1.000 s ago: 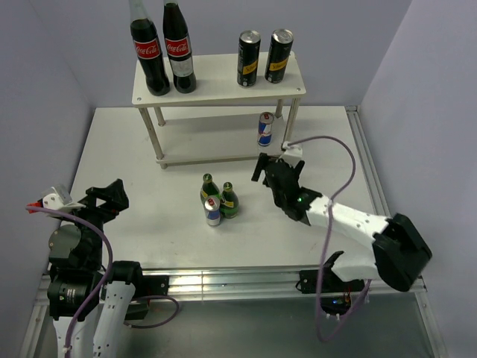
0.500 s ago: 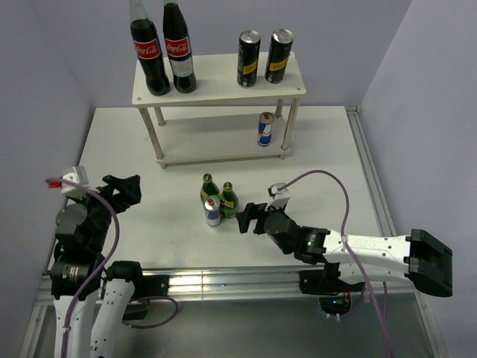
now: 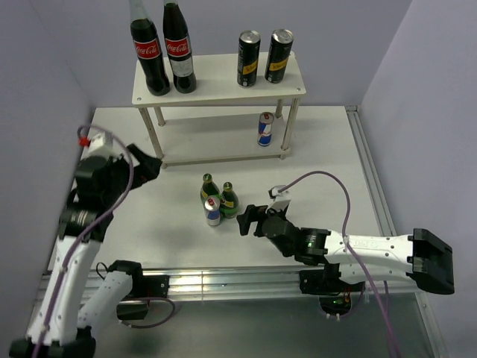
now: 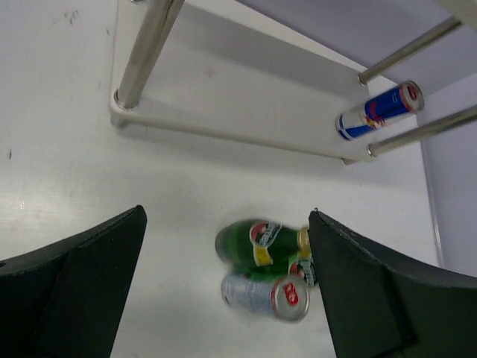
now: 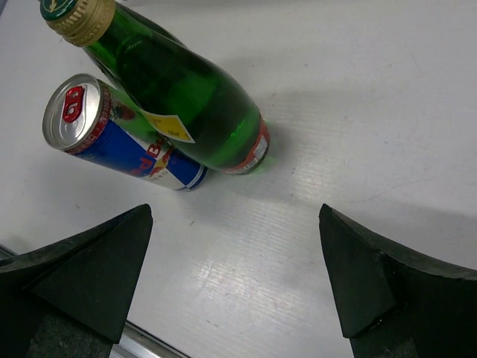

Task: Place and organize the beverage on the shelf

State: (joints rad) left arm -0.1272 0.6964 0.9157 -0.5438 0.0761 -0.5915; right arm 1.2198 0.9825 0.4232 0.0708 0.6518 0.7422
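Right gripper (image 3: 247, 220): my jaws stand wide apart, with nothing between them and nothing touched. It sits low over the white table (image 3: 335, 156), just right of the loose drinks and facing them.

Right wrist camera: a green glass bottle (image 5: 186, 104) with a gold cap and yellow label stands upright ahead of the fingers (image 5: 82, 276). A blue-and-silver energy-drink can (image 5: 119, 142) is tight against its left side. I cannot confirm contact between the two. Both are clear of my fingertips.

Top camera: a second green glass bottle (image 3: 209, 186) stands just behind those two. All three are on the table in front of the white two-tier shelf (image 3: 216, 88), none on it.

Left gripper (image 3: 147, 165): my jaws are also wide, empty and touching nothing. It is raised above the table near the shelf's front-left leg. The left wrist camera looks down on the three loose drinks, framed between its fingers.

Shelf, top board: a tall black can with yellow label (image 3: 249, 60) and a matching black can (image 3: 279, 57) stand at the right end. Two large dark cola bottles with red labels (image 3: 149, 48) stand at the left end.

Shelf, lower board: another blue-and-silver can (image 3: 265, 129) stands upright at the right end, near the right-hand legs.
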